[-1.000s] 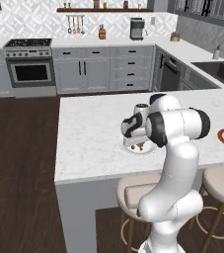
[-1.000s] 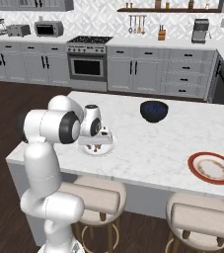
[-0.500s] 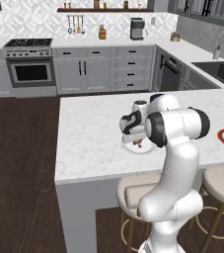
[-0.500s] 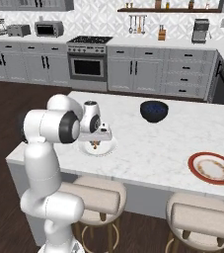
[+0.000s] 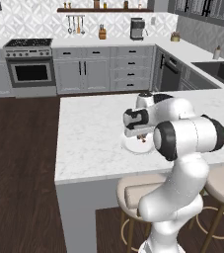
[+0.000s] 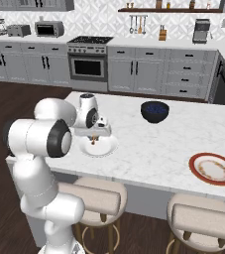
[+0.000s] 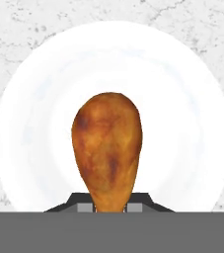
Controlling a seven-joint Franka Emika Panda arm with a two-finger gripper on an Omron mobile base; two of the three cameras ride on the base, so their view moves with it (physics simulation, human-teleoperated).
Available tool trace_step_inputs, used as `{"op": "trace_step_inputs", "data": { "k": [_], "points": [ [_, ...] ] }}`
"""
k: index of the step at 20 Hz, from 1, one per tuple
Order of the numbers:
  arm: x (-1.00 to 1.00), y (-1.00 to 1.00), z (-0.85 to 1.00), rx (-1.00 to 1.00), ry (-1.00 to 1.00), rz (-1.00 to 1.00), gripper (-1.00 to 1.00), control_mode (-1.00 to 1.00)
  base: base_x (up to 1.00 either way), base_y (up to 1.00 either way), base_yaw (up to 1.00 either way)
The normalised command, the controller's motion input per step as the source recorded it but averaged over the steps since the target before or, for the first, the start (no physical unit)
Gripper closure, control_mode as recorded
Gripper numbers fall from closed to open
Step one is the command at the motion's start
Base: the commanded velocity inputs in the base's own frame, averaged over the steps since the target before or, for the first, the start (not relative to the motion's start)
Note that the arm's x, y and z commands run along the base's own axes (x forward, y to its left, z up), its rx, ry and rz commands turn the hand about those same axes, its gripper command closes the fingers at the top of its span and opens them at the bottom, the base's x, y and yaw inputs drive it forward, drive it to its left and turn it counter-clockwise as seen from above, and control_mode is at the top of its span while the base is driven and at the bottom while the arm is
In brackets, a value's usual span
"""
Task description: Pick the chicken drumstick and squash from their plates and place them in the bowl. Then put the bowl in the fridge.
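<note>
One chicken drumstick (image 7: 107, 148) hangs just above the white plate (image 7: 192, 123), its bone end at 6 o'clock hidden between the gripper (image 7: 110, 206) fingers, which are clamped onto it. Two plates: the red-rimmed one (image 6: 214, 168) sits well apart. One dark blue bowl (image 6: 154, 111) stands beyond.

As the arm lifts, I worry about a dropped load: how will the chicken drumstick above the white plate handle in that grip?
The chicken drumstick looks rigid, so it probably won't flop. The gripper is shut on its narrow end, so the fat end may swing. Its glossy skin could slip. The white plate should catch a short fall.
</note>
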Motion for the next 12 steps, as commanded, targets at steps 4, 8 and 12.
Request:
{"op": "trace_step_inputs", "data": {
  "k": [4, 8, 12],
  "points": [
    [-1.0, 0.0, 1.0, 0.0, -0.04, -0.25, 1.0, -1.0, 0.0, 0.0, 0.0],
    [-1.0, 0.0, 1.0, 0.0, -0.16, -0.25, 1.0, -1.0, 0.0, 0.0, 0.0],
    [-1.0, 0.0, 0.88, 0.0, -0.17, -0.16, 1.0, -1.0, 0.0, 0.0, 0.0]
  ]
}}
